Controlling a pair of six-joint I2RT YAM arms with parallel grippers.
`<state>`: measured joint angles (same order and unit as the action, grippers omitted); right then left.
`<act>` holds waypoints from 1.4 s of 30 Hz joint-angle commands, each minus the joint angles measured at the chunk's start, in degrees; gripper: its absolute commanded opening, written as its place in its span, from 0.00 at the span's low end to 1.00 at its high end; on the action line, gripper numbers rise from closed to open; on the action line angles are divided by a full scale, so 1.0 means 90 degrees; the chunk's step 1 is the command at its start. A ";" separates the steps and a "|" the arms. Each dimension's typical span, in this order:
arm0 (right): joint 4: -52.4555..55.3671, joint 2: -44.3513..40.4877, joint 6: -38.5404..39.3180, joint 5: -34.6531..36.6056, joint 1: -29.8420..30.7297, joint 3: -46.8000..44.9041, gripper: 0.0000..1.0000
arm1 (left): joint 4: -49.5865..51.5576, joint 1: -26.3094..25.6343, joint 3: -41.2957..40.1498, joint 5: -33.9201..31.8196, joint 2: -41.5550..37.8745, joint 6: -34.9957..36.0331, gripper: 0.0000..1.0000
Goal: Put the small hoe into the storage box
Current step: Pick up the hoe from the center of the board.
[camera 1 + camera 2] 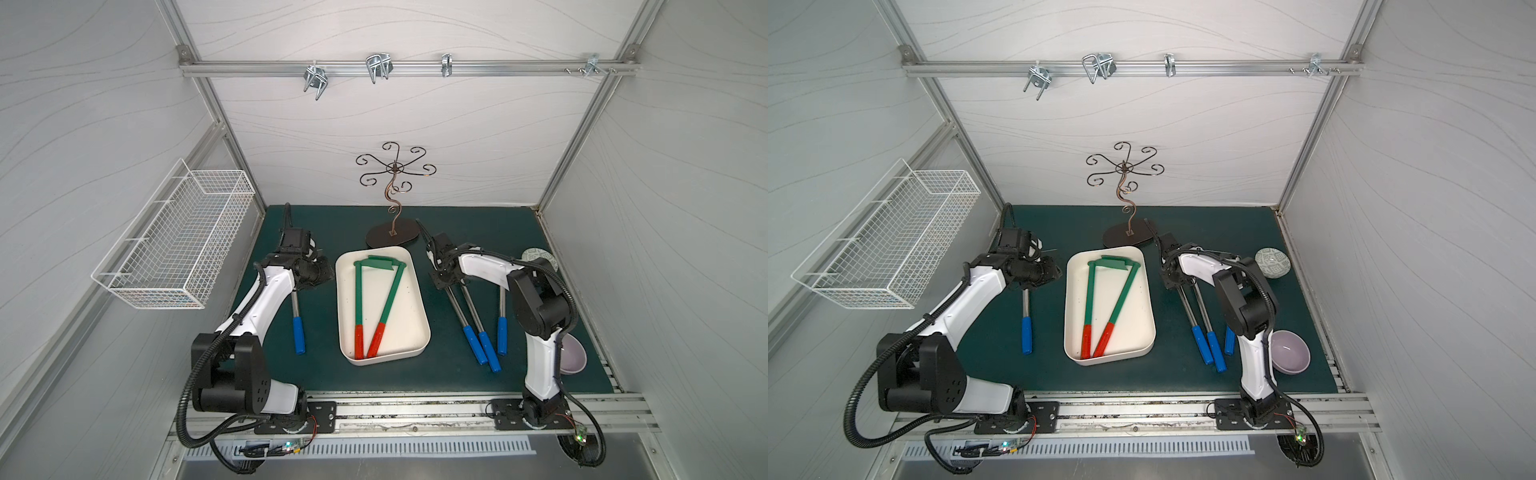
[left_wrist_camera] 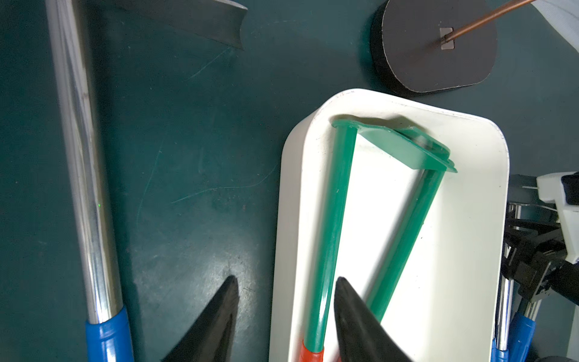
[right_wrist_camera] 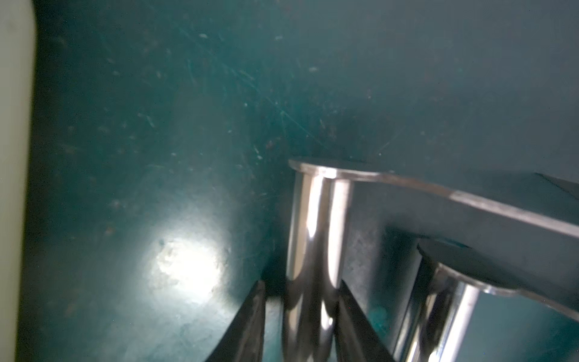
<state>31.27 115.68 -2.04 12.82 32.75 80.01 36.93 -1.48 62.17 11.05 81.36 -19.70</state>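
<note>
Mat (image 1: 316, 374): dark green and scuffed, it covers the table from the metal front rail to the back wall.
Room: white panels with wavy lines close three sides inside a silver frame. A wire basket (image 1: 178, 245) hangs on the side wall, well out from the left gripper (image 1: 326, 274). A rail of metal hooks (image 1: 378, 66) runs high on the back wall, far beyond both grippers.
Hoe (image 1: 474, 345): it lies flat on the mat, outside the box. Its long axis runs near to far, with the blue handle back toward the arm's base and the steel shaft passing between the fingers. The flat blade, just past the fingertips, reaches sideways away from the box.
Right gripper (image 3: 302, 282): low over the mat, fingers astride the hoe (image 3: 316, 225). One finger touches it and a thin dark gap shows at the other. Whether the grip is tight cannot be told.
Box (image 1: 405, 320): cream and shallow, between the two grippers, holding two green hoes (image 1: 358, 299) with red handles.
Left gripper (image 2: 286, 279): fingers apart, holding nothing, one over the mat and one over the box.
Stand (image 1: 392, 235): its dark base sits just beyond the box, past both grippers.
</note>
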 commanded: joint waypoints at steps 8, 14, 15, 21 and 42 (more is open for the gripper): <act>0.0301 -0.0220 0.0178 -0.0099 -0.0001 0.0049 0.20 | -0.0184 0.0056 0.0054 0.0042 -0.0178 0.0051 0.51; 0.0580 -0.1295 -0.0003 -0.0516 0.0013 0.0046 0.09 | -0.0199 0.0055 0.0043 0.0062 -0.0221 0.0038 0.51; 0.0646 -0.1484 -0.0056 -0.0631 0.0012 0.0047 0.08 | -0.0207 0.0055 0.0036 0.0088 -0.0231 0.0036 0.51; 0.1058 -0.2686 -0.0484 -0.1469 -0.0011 -0.0054 0.02 | -0.0390 0.0056 -0.0054 0.0421 -0.0344 0.0024 0.53; -0.1526 -0.5111 -0.3158 -0.5721 -0.0573 -0.2117 0.00 | -0.3542 -0.3915 -0.0981 0.1297 -0.1347 -0.1483 0.70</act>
<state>26.76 72.16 -24.82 -31.59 27.99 61.54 14.96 -33.82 53.43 22.72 66.43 -29.12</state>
